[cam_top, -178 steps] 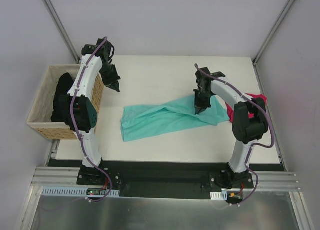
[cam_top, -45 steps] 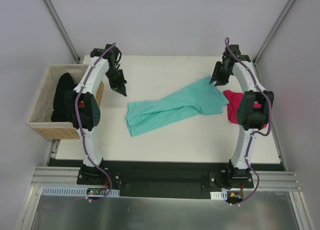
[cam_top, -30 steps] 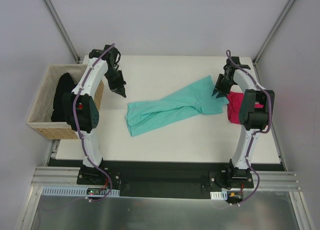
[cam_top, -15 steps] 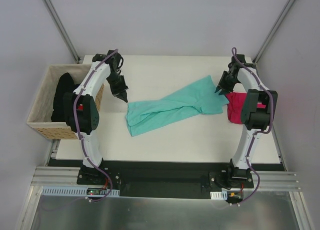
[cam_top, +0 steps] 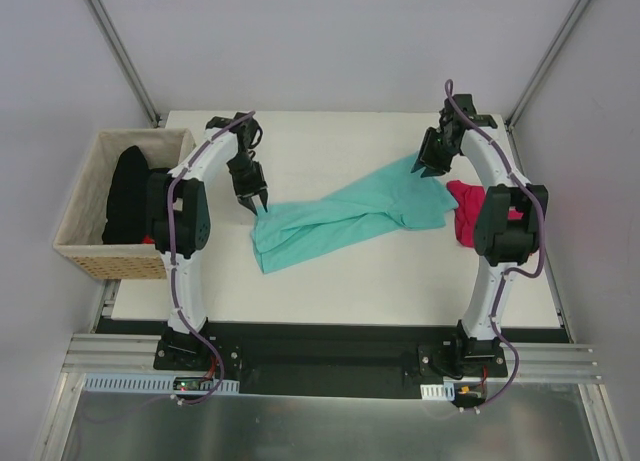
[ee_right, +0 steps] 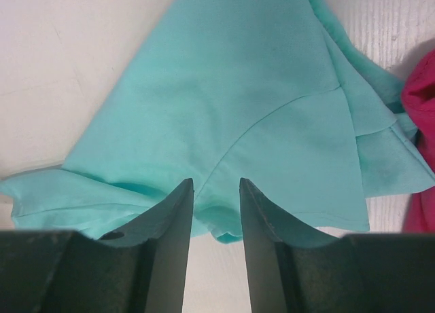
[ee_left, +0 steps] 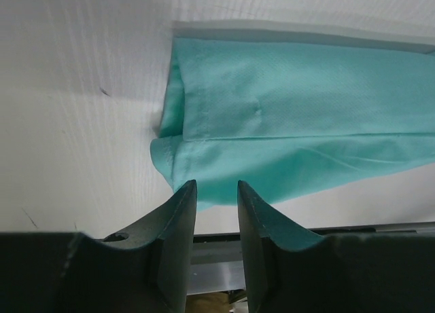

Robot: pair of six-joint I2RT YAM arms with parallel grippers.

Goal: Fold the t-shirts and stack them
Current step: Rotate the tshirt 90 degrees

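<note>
Left end effector [ee_left: 216, 185] reached teal shirt [cam_top: 350, 216], narrow, right end effector [ee_right: 216, 182] likewise, black shirts [cam_top: 125, 191] in basket [cam_top: 110, 265]

Bright, even, diffuse light; sharp pictures, faint shadows.

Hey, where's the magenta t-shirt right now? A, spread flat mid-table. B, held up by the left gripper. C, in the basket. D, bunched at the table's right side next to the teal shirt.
D: the magenta t-shirt lies bunched at the right, beside the teal shirt.
</note>
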